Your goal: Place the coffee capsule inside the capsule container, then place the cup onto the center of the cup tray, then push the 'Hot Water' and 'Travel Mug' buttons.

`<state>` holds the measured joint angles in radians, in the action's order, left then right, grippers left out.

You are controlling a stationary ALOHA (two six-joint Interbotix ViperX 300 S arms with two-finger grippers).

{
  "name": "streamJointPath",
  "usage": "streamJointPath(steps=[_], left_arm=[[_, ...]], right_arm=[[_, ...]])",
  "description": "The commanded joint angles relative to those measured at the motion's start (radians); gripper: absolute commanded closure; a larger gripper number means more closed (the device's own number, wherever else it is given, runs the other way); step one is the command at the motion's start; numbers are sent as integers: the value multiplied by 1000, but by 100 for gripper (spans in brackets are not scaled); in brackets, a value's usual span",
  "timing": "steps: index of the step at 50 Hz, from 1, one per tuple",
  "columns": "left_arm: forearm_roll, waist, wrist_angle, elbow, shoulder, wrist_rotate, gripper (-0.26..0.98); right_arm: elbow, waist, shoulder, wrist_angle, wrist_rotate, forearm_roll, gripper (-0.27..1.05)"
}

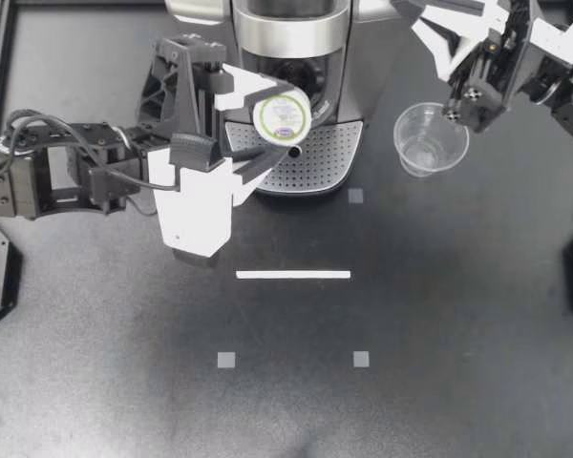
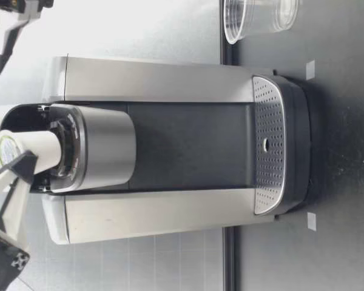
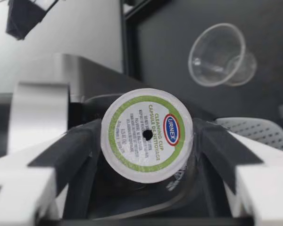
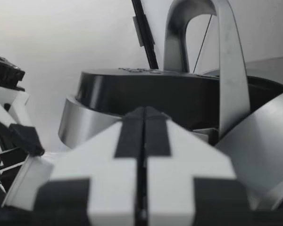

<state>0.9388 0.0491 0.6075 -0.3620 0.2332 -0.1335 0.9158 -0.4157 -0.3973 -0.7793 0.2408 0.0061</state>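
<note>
Closest to the overhead camera is my left gripper, high above the tabletop at upper centre-left of the frame, its arm coming in from the left edge. Its fingers are clamped on the coffee capsule, one pressing each side of the white body. The green-ringed foil lid faces up toward the wrist camera. In the top view the capsule hangs at the front of the coffee machine, just above the perforated cup tray in the frame.

From table height, the capsule's lower end points down into the open capsule container in the machine's silver head. It looks partly entered, though I cannot tell whether it touches the rim.

My right gripper sits at the upper right of the frame, beside the machine's top. Its fingers are pressed flat together with nothing between them, aimed at the machine's dark top and its silver handle.

The clear plastic cup stands upright on the black tabletop, to the right of the cup tray and apart from it, under the right arm. A white tape strip lies on the tabletop at centre frame, in front of the machine.
</note>
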Motion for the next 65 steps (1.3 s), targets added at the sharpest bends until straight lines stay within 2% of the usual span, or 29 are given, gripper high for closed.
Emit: streamJointPath(steps=[1,19,27,31,38,50,58,65], left_arm=[[31,-3,5,23,25,-5,20],[95,-3,49,41,-17,2,20],[103,-3,64,51,-35,-5,18],[103,-3,63,52,-34,-6,14],[103,-3,72,54,-32,-9,-3],[103,-3,69,46,-12,-26,-3],[103,21,44,18,21,-69,-3],[101,55,-14,-61,61,-195,-3]], right_arm=[[-12,5,-12,-5,-2,0,72],[-12,5,-9,-9,-2,0,72],[-12,5,-6,-9,0,0,72],[-12,5,-8,-9,0,0,72],[-11,12,-8,-9,-3,0,72],[-11,18,-8,-9,-2,0,72],[-9,21,-20,-9,-2,0,72],[-25,20,-29,-3,-2,11,72]])
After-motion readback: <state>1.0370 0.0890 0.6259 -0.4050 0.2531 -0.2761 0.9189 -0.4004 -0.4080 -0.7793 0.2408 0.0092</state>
